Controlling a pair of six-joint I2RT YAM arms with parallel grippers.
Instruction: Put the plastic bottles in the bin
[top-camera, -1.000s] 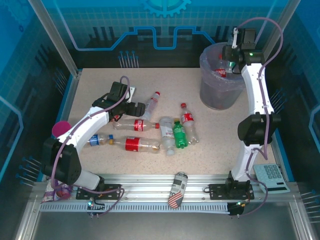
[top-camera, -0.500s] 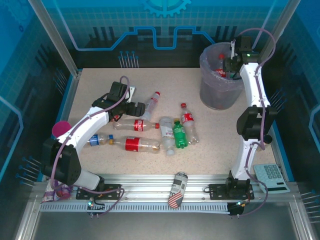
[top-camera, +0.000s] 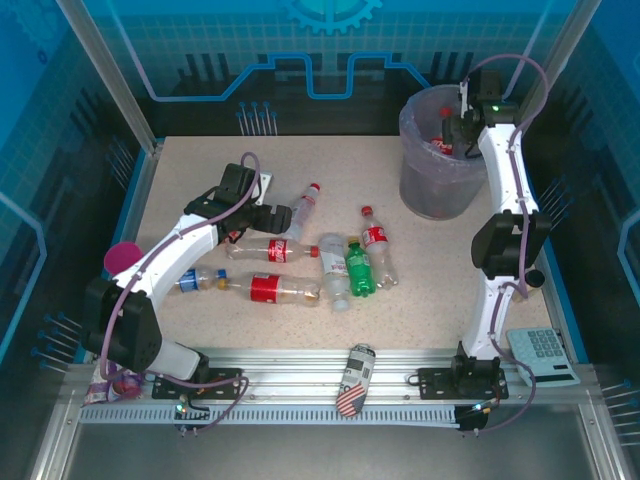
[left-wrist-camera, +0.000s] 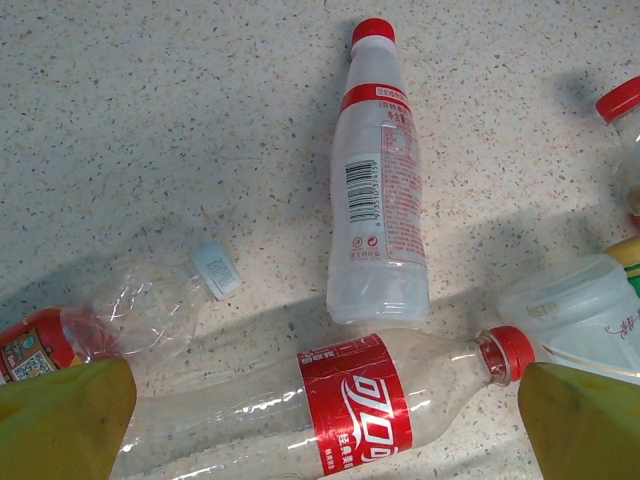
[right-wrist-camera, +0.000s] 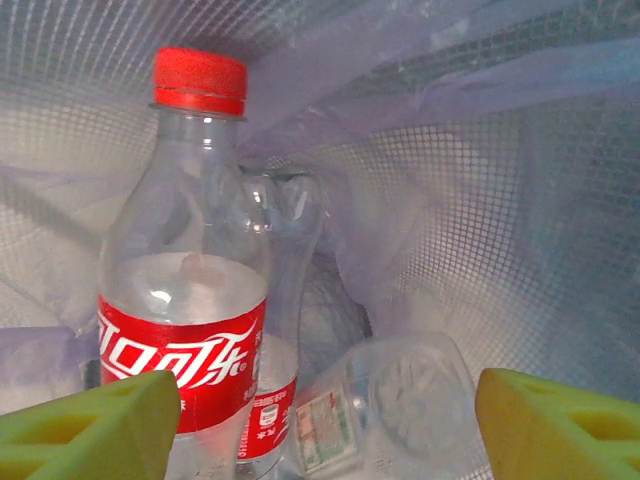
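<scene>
right gripper (right-wrist-camera: 330, 415) hangs open at the bin (top-camera: 428, 195) mouth, a red-capped bottle (right-wrist-camera: 185, 290) upright against one pad; pulling out could drag it or the bag. left gripper (left-wrist-camera: 322, 400), open, straddles a table bottle (left-wrist-camera: 220, 420) lengthwise, so a squeeze may slip.

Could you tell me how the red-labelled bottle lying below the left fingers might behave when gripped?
The red-labelled bottle looks empty and thin-walled, so probably light and easily dented. Lying on its round side, it may roll if nudged.
</scene>
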